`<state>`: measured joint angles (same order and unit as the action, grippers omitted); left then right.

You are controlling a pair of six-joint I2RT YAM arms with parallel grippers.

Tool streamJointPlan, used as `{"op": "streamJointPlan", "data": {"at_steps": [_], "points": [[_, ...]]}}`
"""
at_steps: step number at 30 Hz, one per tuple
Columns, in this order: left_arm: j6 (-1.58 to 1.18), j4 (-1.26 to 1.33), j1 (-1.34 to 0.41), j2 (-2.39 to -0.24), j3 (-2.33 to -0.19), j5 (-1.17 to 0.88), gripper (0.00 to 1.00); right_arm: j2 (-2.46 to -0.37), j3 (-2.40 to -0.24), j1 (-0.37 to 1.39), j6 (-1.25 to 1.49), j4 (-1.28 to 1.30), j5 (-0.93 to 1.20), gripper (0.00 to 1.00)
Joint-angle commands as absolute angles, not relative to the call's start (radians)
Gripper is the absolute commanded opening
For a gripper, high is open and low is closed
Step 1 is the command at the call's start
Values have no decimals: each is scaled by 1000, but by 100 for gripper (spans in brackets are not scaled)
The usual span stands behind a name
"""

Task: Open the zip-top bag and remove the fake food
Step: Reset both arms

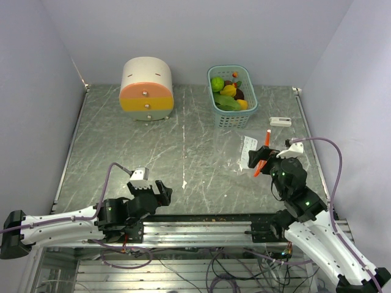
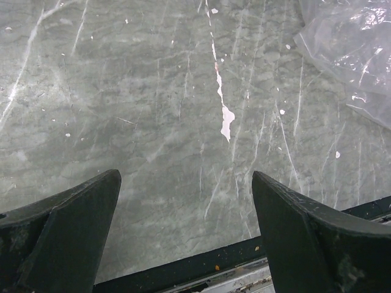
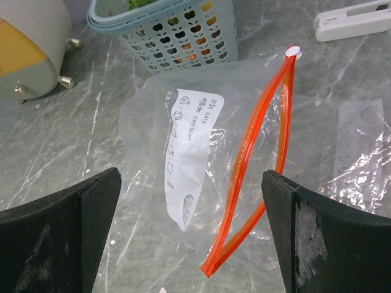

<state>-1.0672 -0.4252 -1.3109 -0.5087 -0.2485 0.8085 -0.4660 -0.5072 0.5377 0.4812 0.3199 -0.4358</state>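
The zip-top bag (image 3: 208,159) is seen lying flat on the marbled surface (image 1: 122,140), right beneath the right arm's jaws. Its orange zip strip (image 3: 288,70) is parted into a long loop: mouth open, and nothing is made out inside but a white label. The fake food (image 1: 227,93) (lime-green, yellow and orange fruits, a leafy green piece, dark red bits) is found piled in the blue basket (image 1: 230,119) just beyond the bag, so the emptying is judged done or all but done.

The bag is expected to handle as thin, limp, slippery film. Should it be lifted, the stiffer zip strip or a corner beside it is judged the surest hold. The toys are judged light, hard and smooth, best pinched across the middle.

Both pairs of jaws are shown wide apart with nothing between them, the left ones held low over bare surface near the front edge. The cream-and-orange drawer box (image 1: 146,88) stands at the back left, well apart.
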Motion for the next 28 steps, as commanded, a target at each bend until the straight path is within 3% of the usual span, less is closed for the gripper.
{"op": "streamJointPlan", "data": {"at_steps": [1,28], "points": [[-1072,-428,-1315,-509,-255,815,99,-432,-485,535,470,318,-419,100],[-1101,-460,-1315,-437,-232,824,100,-421,-475,535,470,301,-388,100]]}}
